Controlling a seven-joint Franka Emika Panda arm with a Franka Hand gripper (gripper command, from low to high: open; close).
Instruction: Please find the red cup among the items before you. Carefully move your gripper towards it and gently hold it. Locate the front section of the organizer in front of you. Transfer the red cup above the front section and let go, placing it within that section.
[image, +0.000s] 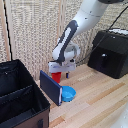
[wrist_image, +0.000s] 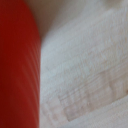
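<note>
Exterior view, red cup (image: 57, 76) directly under claw (image: 60, 71)

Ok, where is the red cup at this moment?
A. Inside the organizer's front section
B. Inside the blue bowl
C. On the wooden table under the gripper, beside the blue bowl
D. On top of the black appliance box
C: the red cup sits directly below the gripper on the wooden table, near the blue bowl and outside the organizer.

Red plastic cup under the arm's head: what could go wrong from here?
1. The small red plastic cup is mostly hidden under the white gripper; it is not yet gripped, and may slip as the jaws close.
2. The blue flat panel lies between it and the black fabric organizer; a low transfer could clip the panel.
</note>
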